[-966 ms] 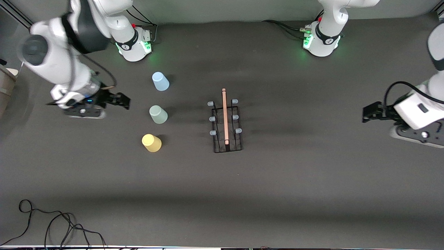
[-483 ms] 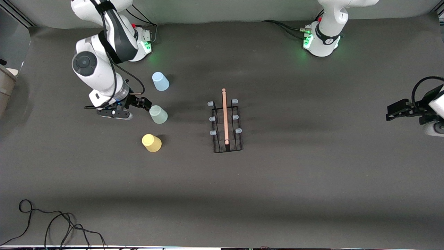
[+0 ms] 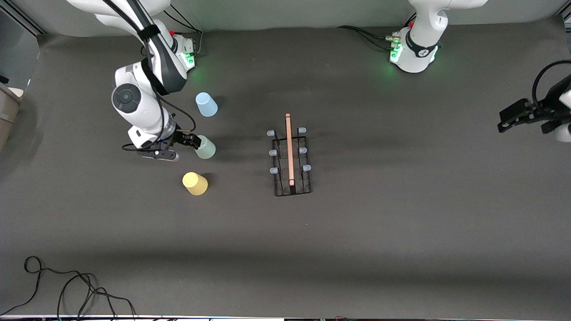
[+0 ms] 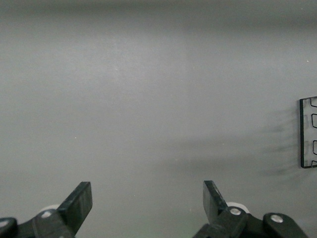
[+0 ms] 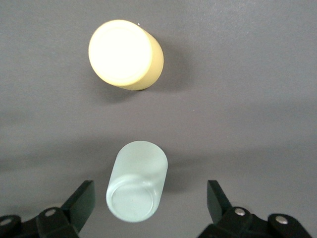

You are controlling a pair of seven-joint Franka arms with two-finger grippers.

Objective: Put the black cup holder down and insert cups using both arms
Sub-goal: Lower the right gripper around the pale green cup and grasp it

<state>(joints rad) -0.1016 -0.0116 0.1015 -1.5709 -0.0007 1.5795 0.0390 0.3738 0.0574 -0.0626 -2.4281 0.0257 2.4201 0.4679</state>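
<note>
The black cup holder [image 3: 291, 162] with its wooden rod handle stands mid-table; its edge shows in the left wrist view [image 4: 308, 132]. Three cups stand upside down toward the right arm's end: light blue [image 3: 206, 104], pale green [image 3: 204, 147] and yellow [image 3: 195, 183]. My right gripper [image 3: 192, 141] is open right beside the pale green cup; in the right wrist view the green cup [image 5: 137, 180] lies between the spread jaws of that gripper [image 5: 148, 203], with the yellow cup [image 5: 125, 54] past it. My left gripper [image 3: 508, 120] is open and empty in the air at the left arm's end [image 4: 147, 201].
A black cable [image 3: 67, 287] lies coiled at the table's near corner on the right arm's end. Bare dark mat surrounds the holder and lies between it and the left gripper.
My right arm has come down toward the pale green cup, its gripper now beside it. My left gripper has drawn away toward its end of the table and risen slightly.
</note>
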